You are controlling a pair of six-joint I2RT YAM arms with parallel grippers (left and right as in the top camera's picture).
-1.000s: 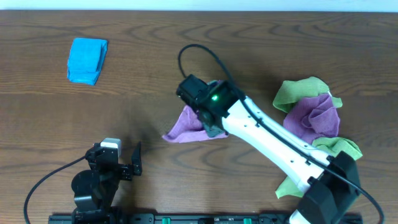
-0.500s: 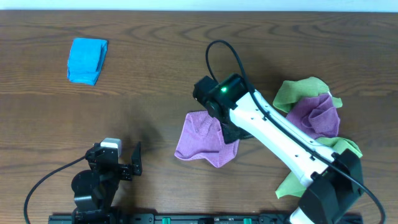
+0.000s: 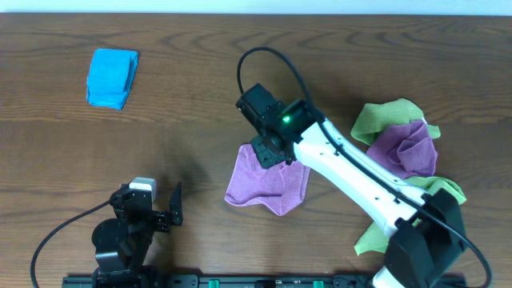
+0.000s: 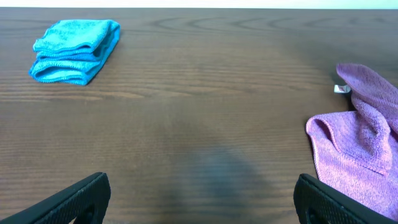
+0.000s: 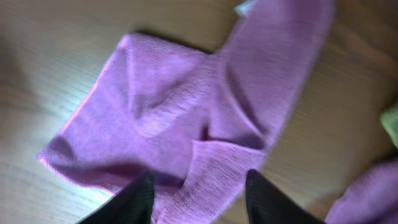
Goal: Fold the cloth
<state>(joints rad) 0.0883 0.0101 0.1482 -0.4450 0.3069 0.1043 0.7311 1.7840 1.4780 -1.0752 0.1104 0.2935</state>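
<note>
The lilac-purple cloth [image 3: 264,186] lies crumpled but mostly spread out on the wooden table near the middle. It also shows in the right wrist view [image 5: 180,112] and at the right edge of the left wrist view [image 4: 364,158]. My right gripper [image 3: 270,152] hovers over the cloth's upper edge. Its jaws are apart [image 5: 199,199], with a raised fold of the cloth below and between them, not pinched. My left gripper [image 3: 175,205] rests at the front left, well away from the cloth, open and empty [image 4: 202,202].
A folded bright blue cloth [image 3: 112,77] lies at the far left, also seen in the left wrist view [image 4: 74,50]. A heap at the right holds a second purple cloth [image 3: 410,148] and light green cloths [image 3: 382,117]. Another green cloth [image 3: 368,238] lies by the right arm's base.
The cloth went from a bunched wedge under the right gripper to a spread shape shifted down and right. The right gripper then moved back to the left over its upper edge. The left arm stayed still.
</note>
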